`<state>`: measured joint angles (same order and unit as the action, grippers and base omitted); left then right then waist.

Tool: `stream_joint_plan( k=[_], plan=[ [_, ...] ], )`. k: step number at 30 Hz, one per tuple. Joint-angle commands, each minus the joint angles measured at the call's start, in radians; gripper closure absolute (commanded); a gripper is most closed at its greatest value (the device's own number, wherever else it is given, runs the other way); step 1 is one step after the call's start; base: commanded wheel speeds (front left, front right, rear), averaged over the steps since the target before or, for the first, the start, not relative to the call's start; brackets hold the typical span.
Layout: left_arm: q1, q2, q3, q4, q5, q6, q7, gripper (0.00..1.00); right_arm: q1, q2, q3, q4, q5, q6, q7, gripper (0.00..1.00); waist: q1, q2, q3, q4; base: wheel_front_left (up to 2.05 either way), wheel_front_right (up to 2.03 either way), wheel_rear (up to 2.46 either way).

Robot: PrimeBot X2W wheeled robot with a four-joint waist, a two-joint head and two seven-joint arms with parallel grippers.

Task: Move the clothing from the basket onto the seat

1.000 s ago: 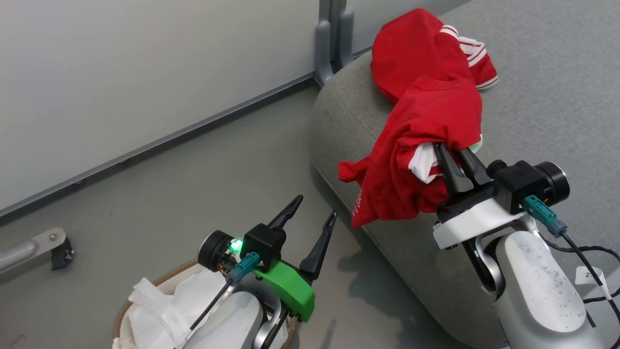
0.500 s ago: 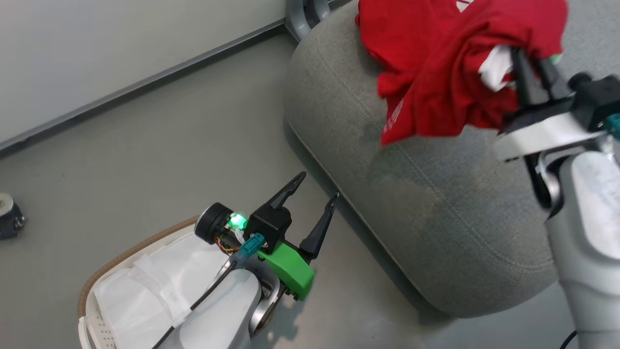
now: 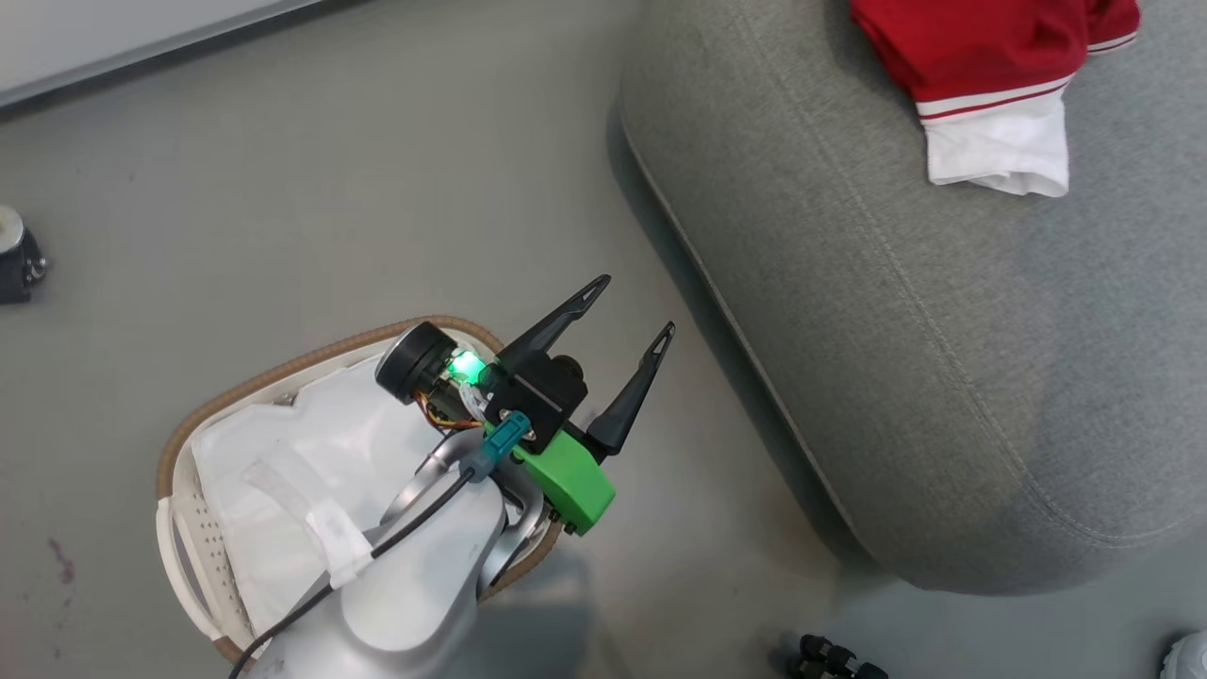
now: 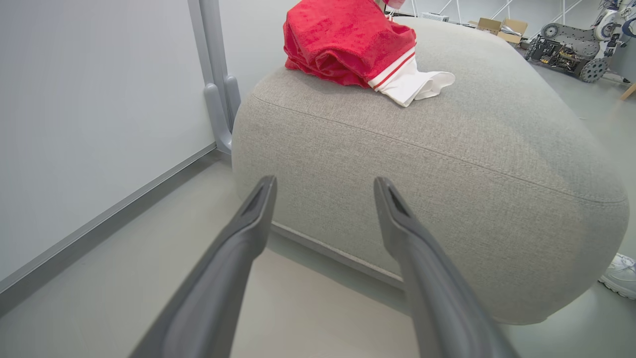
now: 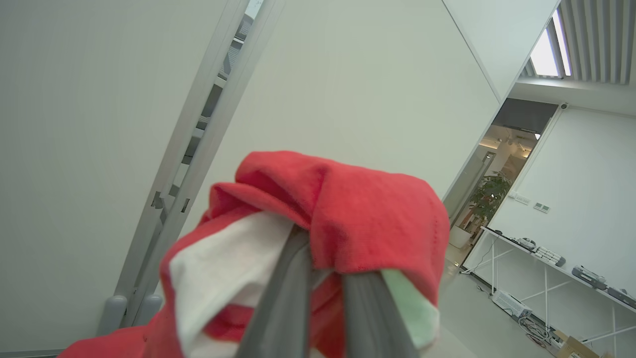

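The basket (image 3: 247, 384) stands on the floor at the lower left of the head view, with a white liner sheet (image 3: 283, 453) inside it. Above its right rim my left gripper (image 3: 636, 303) is open and empty, pointing at the seat (image 3: 943, 311). In the left wrist view the same left gripper (image 4: 324, 183) faces the seat's (image 4: 422, 149) side. Red clothing (image 3: 981, 47) with a white cuff lies on top of the seat, and that clothing (image 4: 343, 40) sits near the far edge. My right gripper (image 5: 325, 263) is shut on a bunch of red clothing (image 5: 367, 214) held up in the air.
A pale wall panel and a grey post (image 4: 218, 99) stand behind the seat. A caster (image 3: 14, 255) sits on the floor at far left, and a black object (image 3: 830, 655) and a white shoe (image 3: 1190, 653) lie near the bottom right. Bare floor separates basket and seat.
The head camera has tilted down and shifted. The right arm, with the red clothing in its grip, has risen out of the head view. The left gripper stays open over the basket.
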<state>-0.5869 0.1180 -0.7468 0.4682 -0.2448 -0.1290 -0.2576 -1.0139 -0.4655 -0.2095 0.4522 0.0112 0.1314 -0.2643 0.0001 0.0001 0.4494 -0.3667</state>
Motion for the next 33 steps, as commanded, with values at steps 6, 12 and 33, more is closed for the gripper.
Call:
stream_joint_plan(
  k=[6, 12, 33],
  plan=[
    [-0.052, 0.019, -0.012, -0.031, 0.014, -0.001, 0.015, 0.0, 0.026, -0.003, -0.073, 0.121, -0.042, -0.001, 0.0, 1.0, -0.0001, -0.0001, 0.138, 0.092, 0.0, 0.0, 0.0],
    [-0.059, 0.037, -0.016, -0.05, 0.014, 0.003, 0.027, 0.0, 0.098, 0.081, -0.121, 0.196, -0.078, -0.001, 0.0, 1.0, -0.0001, -0.0001, 0.184, 0.091, 0.0, 0.0, 0.0],
    [-0.015, 0.051, -0.016, -0.029, -0.033, 0.019, 0.022, 0.0, 0.325, 0.25, -0.109, 0.096, -0.123, -0.001, 0.0, 0.0, -0.0001, -0.0001, 0.119, 0.053, 0.0, 0.0, 0.0]
  ],
)
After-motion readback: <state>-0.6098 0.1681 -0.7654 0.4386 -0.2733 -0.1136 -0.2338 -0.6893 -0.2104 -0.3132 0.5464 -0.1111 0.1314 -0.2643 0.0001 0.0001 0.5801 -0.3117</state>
